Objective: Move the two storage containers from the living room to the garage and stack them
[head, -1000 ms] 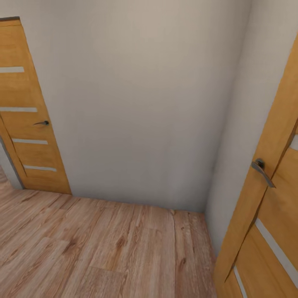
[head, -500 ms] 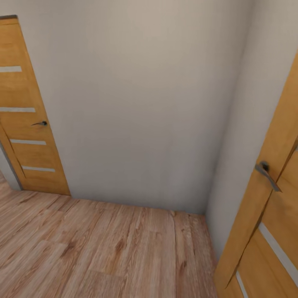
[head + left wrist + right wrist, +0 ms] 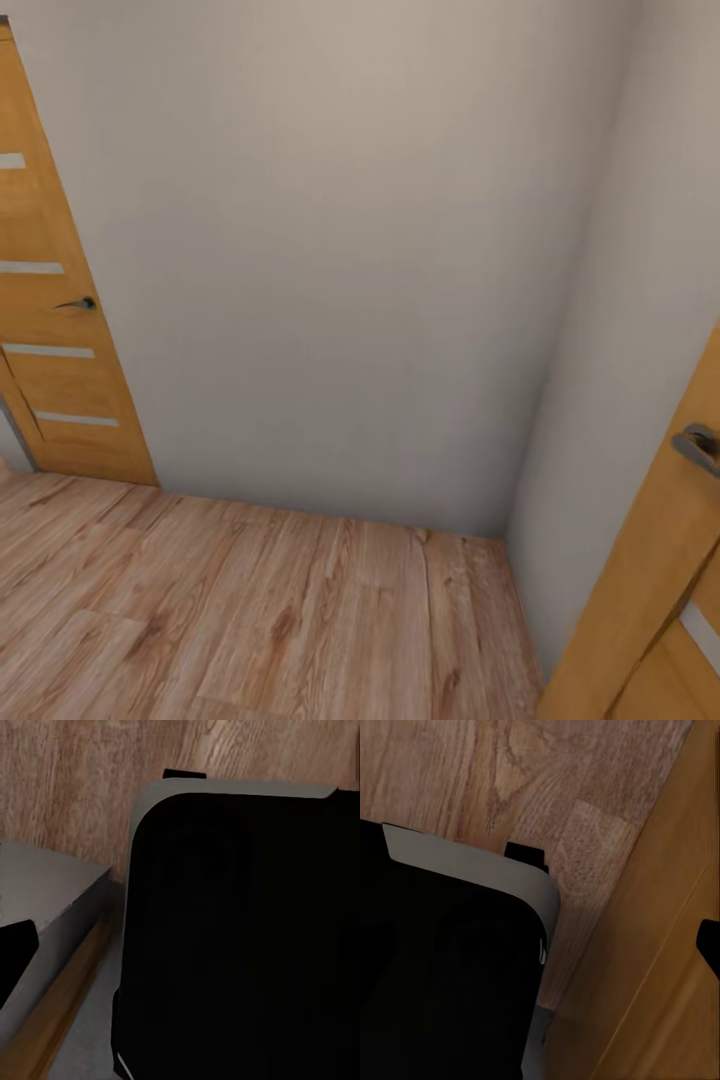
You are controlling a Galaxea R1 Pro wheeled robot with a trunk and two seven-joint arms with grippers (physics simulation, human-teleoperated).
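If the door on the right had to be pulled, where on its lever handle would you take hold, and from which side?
Grip the grey lever handle out on its free bar, which runs along the door face away from the corner, not at the round hub against the right door. Come in from the room side, across the wood floor, closing on the bar from above and below: it stands proud of the door face, roughly level.

The head camera looks forward and down into a corner of pale walls [image 3: 340, 250], with a wooden door [image 3: 50, 330] at the left and another door [image 3: 660, 560] close at the right. Both wrist cameras point steeply down at the wood-plank floor [image 3: 260, 610] from near, each largely blocked by a dark robot body [image 3: 240, 937]. All three views share that floor.
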